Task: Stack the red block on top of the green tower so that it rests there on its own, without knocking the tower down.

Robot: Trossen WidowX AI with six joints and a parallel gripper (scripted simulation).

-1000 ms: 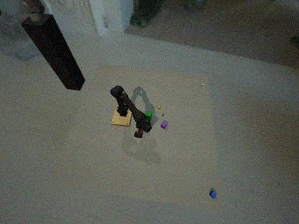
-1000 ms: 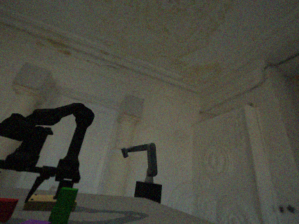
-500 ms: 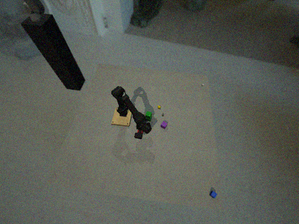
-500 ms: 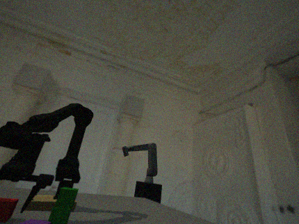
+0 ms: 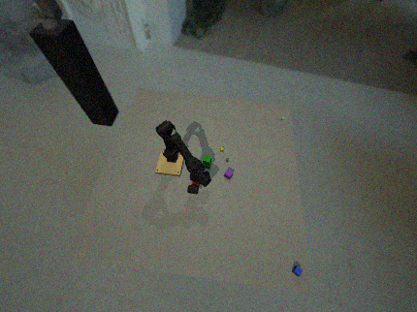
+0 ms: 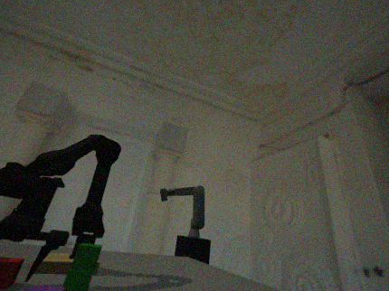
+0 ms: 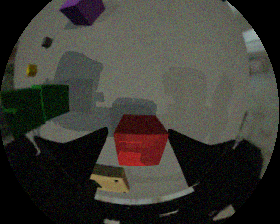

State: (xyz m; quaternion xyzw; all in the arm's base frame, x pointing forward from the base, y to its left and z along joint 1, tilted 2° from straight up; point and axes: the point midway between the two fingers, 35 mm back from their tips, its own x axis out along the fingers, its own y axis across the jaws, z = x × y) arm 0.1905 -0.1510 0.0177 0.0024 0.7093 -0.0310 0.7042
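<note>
The red block (image 5: pixel 195 183) (image 6: pixel 10 269) (image 7: pixel 140 142) sits low between the fingertips in the wrist view, mostly hidden by the arm in the top view and cut off by the left edge in the exterior view. My gripper (image 5: pixel 198 184) (image 7: pixel 138 131) is open, with a finger on either side of the block and not closed on it. The exact height of the fingertips is hard to tell. The green tower (image 5: pixel 208 161) (image 6: pixel 82 267) (image 7: pixel 37 105) is made of green blocks and stands upright, close to the arm, left of the left finger in the wrist view.
A purple block (image 5: pixel 229 173) (image 7: pixel 84 11) lies beyond the tower. Small yellow (image 5: pixel 222 149) (image 7: pixel 32 70) and dark (image 5: pixel 227 160) (image 7: pixel 47 42) cubes lie near it. A blue block (image 5: pixel 298 270) is far off. The arm's wooden base plate (image 5: pixel 169 170) (image 7: pixel 112 181) is close by.
</note>
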